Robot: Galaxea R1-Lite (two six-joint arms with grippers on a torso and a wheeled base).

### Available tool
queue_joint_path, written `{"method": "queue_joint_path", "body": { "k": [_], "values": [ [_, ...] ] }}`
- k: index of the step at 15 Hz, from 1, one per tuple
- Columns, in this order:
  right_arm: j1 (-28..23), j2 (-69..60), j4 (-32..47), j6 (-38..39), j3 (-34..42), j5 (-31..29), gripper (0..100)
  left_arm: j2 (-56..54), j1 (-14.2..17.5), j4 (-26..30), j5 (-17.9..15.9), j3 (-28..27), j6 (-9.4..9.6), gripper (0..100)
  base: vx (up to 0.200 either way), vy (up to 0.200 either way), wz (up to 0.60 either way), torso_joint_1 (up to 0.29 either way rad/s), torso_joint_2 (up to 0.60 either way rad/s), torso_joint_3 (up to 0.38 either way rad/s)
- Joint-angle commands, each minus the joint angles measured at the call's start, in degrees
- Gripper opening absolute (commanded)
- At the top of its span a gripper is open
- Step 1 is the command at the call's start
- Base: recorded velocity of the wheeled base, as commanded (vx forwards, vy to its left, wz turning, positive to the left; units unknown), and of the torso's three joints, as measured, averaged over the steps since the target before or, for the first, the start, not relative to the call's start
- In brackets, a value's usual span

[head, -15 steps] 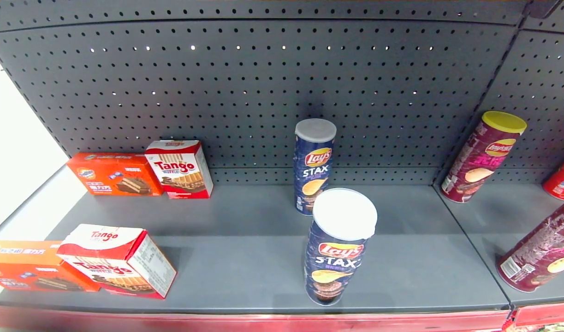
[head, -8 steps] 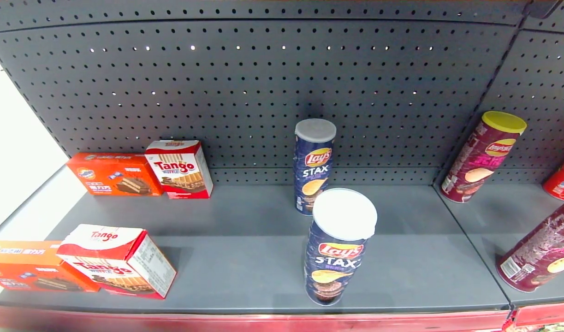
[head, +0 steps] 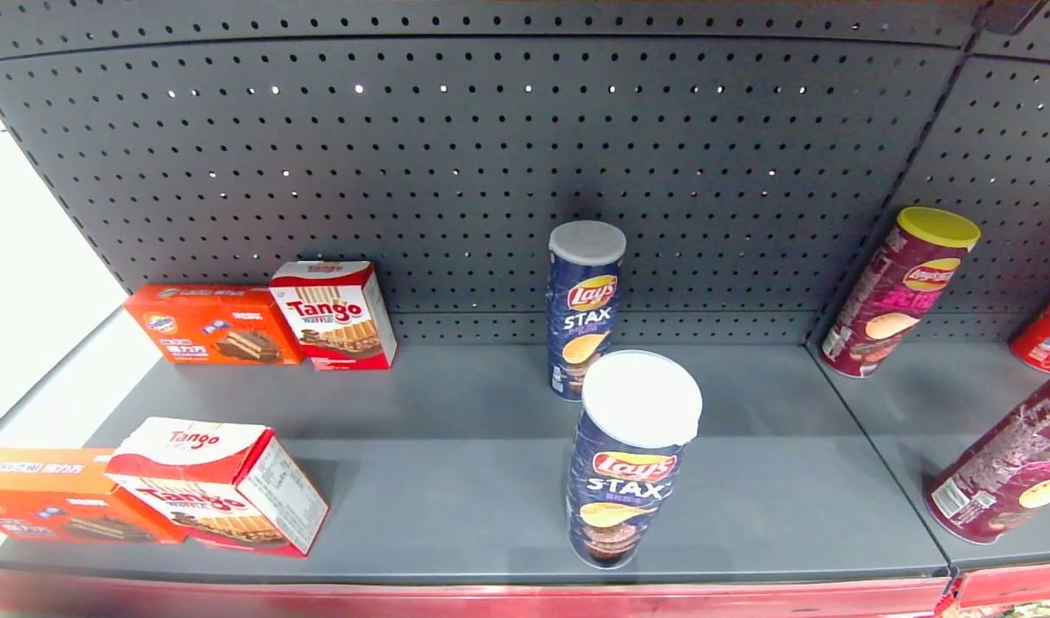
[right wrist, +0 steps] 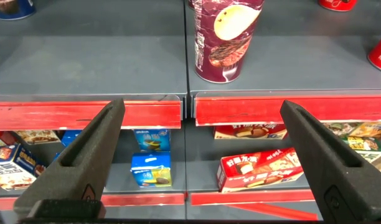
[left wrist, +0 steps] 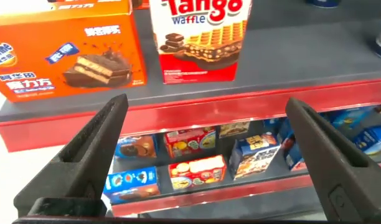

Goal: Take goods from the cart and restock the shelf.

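Grey pegboard point(head: 456, 154) is backing a dark shelf point(head: 456, 481). At its 8 o'clock an orange box point(head: 52, 502) and a wafer box point(head: 224, 485) are sitting side by side at the front edge, with a second such pair behind them at 10. Two blue chip cans point(head: 628, 463) are standing upright mid-shelf, one behind the other. Toward 3 o'clock, maroon cans point(head: 902, 292) are sitting in the neighbouring bay. The left gripper point(left wrist: 206, 104) and right gripper point(right wrist: 203, 107) are hanging before the shelf front, fingers spread wide, holding nothing.

Two blue chip cans point(head: 625, 463) stand on the grey shelf point(head: 456, 489), snack boxes point(head: 224, 485) leftward.
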Motion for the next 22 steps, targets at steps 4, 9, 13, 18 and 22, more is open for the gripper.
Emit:
{"method": "queue_joint_path", "body": {
  "k": [4,9,13,18,22],
  "values": [
    [1.6,18.9,-1.6,1.5,-15.4,5.0,100,1.1,-1.4,0.1,-2.5,-0.1,-0.07,100,0.0,0.0,0.0,0.0,0.0,0.0],
    [17.9,41.0,-5.4,-9.1,-24.0,14.7,100,1.2,-2.9,0.0,-2.1,-0.1,-0.07,100,0.0,0.0,0.0,0.0,0.0,0.0],
    [35.4,58.3,-13.7,-9.3,-25.6,7.0,100,1.2,-3.1,0.0,-1.7,-0.1,-0.25,100,0.0,0.0,0.0,0.0,0.0,0.0],
    [36.1,69.4,-14.3,-9.2,-27.5,6.4,100,1.2,-3.1,0.0,-2.0,-0.1,-0.43,100,0.0,0.0,0.0,0.0,0.0,0.0],
    [35.8,76.2,-14.5,-9.2,-33.7,2.7,100,1.2,-3.1,0.0,-2.1,-0.1,-0.51,100,0.0,0.0,0.0,0.0,0.0,0.0]
  ]
}}
